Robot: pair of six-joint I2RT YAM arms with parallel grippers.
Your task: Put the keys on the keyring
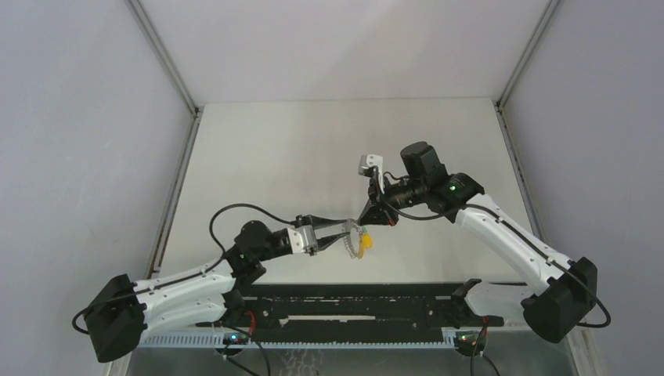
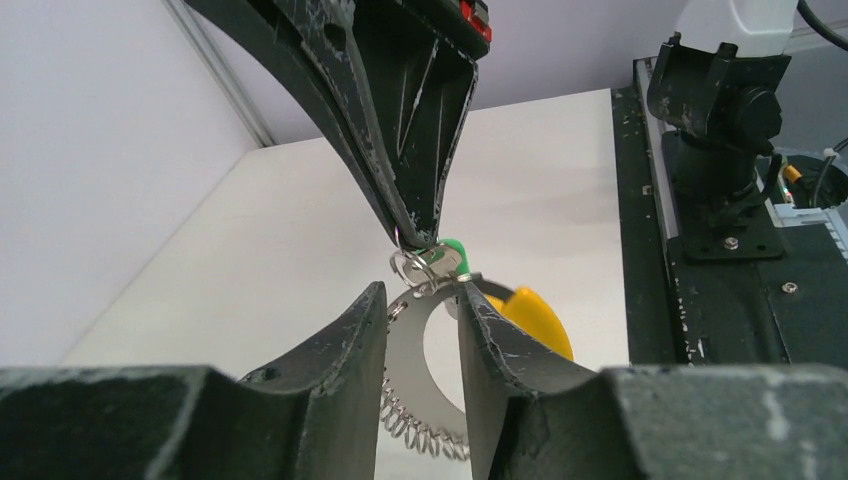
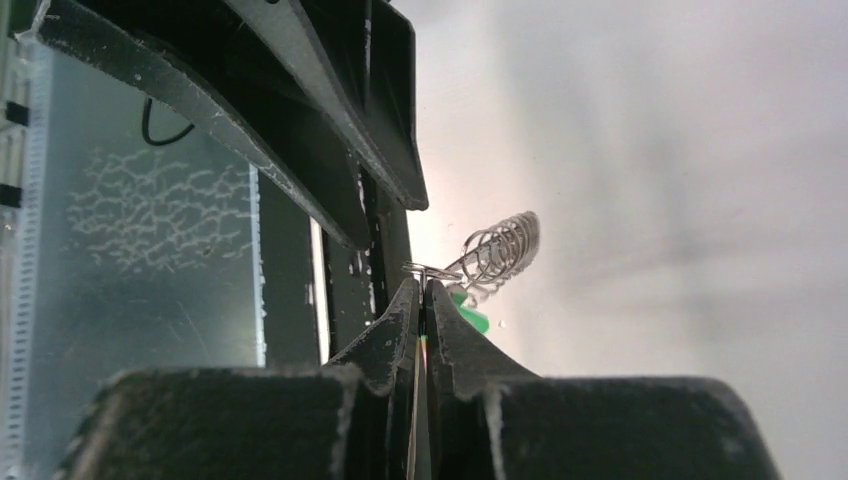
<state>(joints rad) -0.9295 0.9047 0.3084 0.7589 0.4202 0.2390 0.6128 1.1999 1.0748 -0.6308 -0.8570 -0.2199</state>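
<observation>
Pale worktop (image 1: 297, 149) was seen below the held parts. At frame centre the keyring (image 1: 354, 241) was between the left tool's open jaws, with the yellow key (image 1: 365, 244) seemingly hung on it already. The green key (image 2: 452, 248), pinched in the nearly closed right tool (image 1: 374, 211), was judged not yet threaded.

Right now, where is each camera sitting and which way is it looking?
Top camera: above and behind the arms, looking down at the table; both arms and bases show.
Left wrist camera: on the left arm, looking forward past the left jaws, which are open around the keyring; the right jaws reach in from above.
Right wrist camera: on the right arm, looking past the shut right jaws at the keyring's coil.
Both wrist views share the green key and keyring.
</observation>
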